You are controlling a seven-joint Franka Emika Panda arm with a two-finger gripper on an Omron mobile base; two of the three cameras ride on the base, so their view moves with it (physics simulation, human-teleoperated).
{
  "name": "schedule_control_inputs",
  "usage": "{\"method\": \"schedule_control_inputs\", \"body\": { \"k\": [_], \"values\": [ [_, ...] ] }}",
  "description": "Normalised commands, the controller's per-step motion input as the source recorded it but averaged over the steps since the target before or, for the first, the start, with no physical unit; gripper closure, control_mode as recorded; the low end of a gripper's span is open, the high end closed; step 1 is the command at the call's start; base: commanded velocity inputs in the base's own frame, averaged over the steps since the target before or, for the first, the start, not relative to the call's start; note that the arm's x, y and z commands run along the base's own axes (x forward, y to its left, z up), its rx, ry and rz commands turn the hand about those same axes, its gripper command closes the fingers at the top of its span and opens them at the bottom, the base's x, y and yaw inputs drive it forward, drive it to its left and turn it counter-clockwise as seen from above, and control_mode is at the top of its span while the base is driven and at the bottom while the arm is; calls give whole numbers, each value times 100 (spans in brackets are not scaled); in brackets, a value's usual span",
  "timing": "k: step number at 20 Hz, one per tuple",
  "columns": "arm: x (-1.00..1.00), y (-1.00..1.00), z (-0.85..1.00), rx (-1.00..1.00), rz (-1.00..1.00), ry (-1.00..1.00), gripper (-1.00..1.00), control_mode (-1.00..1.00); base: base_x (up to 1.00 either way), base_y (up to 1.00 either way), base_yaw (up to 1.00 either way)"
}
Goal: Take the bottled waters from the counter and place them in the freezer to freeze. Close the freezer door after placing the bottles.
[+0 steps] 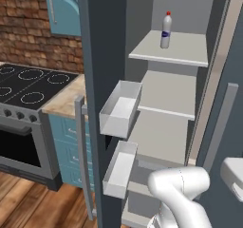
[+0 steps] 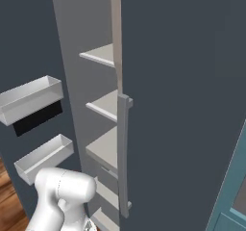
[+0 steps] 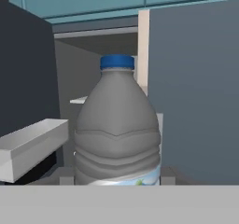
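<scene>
Low before the open freezer (image 1: 166, 127), whose upper shelf already bears the red-capped bottle (image 1: 165, 31), we grip the grey-blue bottle (image 3: 116, 129) in our closed claw, and next we judge it must be raised onto a shelf.

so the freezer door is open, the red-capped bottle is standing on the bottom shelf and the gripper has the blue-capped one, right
Not quite. In the left base view the red-capped bottle stands upright on the top shelf of the freezer, not the bottom one. The rest holds: the freezer door is open, and the hand view shows the blue-capped bottle held in the gripper.
</scene>
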Motion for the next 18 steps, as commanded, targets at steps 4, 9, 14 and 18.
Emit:
{"method": "schedule_control_inputs", "body": {
  "k": [4,9,14,18],
  "values": [
    [0,0,0,0,0,0,100,100,56,0,-1],
    [0,0,0,0,0,0,100,100,43,0,0],
    [22,0,0,0,0,1,100,-100,4,0,0],
    [15,1,0,0,0,3,100,-100,0,0,0]
  ]
}}
